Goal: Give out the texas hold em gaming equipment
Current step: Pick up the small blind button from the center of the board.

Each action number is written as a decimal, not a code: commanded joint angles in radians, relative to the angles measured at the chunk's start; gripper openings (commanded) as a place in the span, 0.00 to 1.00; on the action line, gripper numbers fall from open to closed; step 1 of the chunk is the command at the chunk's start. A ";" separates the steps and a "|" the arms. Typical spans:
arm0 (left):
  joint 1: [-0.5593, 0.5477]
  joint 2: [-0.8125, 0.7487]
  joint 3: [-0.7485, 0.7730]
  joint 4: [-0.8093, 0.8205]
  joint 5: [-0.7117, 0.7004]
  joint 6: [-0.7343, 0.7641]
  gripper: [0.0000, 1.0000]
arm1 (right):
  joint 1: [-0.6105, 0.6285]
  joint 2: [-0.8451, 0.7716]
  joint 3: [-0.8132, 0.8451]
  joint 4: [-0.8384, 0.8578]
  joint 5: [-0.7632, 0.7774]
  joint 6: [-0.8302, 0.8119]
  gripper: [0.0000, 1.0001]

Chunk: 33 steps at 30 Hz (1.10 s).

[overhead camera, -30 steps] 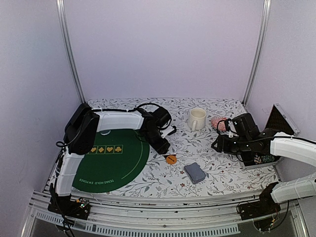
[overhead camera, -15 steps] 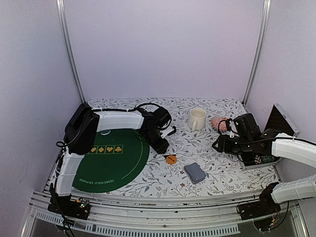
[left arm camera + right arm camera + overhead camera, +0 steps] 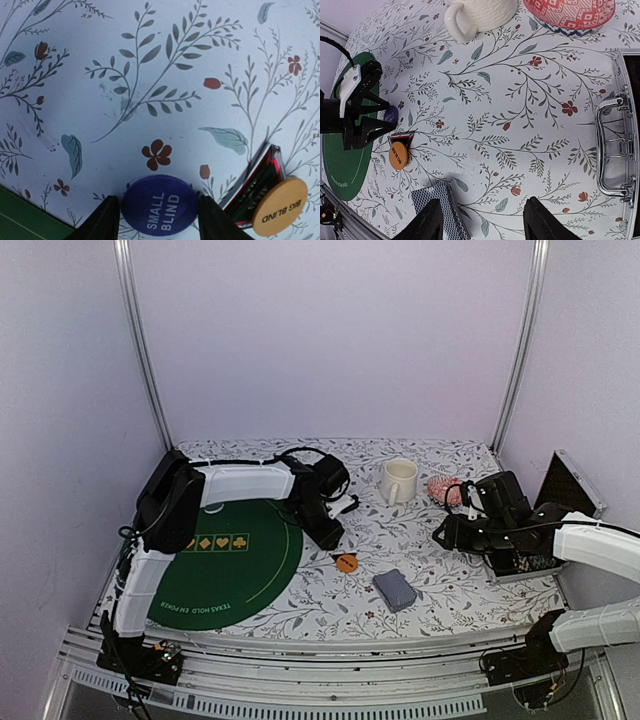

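Observation:
My left gripper [image 3: 157, 201] is closing on a blue "SMALL BLIND" disc [image 3: 159, 206], its fingers at both edges, low over the floral cloth beside the green mat [image 3: 225, 565]. It also shows in the top view [image 3: 327, 533]. An orange "BIG BLIND" disc [image 3: 279, 206] lies on a black-and-red triangular marker [image 3: 256, 192] just to its right; the orange disc also shows in the top view [image 3: 346, 562]. A grey-blue-backed card deck [image 3: 395, 590] lies near the front. My right gripper [image 3: 485, 200] is open and empty above the cloth, with the deck [image 3: 437, 207] by its left finger.
A cream mug [image 3: 398, 480] and a red-patterned dish [image 3: 441, 488] stand at the back. An open metal case [image 3: 620, 145] with a handle lies at the right edge. The green mat's edge [image 3: 20, 220] is close on the left of my left gripper.
My left gripper has stayed in place. My right arm has drifted a little to the right. The deck and orange disc have not moved.

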 commanded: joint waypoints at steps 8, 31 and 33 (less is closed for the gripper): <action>-0.014 0.040 -0.034 -0.095 0.034 -0.010 0.49 | -0.003 -0.028 -0.013 -0.009 0.021 0.013 0.57; -0.011 -0.145 -0.095 0.018 0.026 -0.025 0.42 | -0.004 -0.035 -0.018 -0.016 0.029 0.015 0.57; -0.009 -0.158 -0.100 0.018 0.027 -0.022 0.43 | -0.004 -0.034 -0.017 -0.016 0.029 0.015 0.57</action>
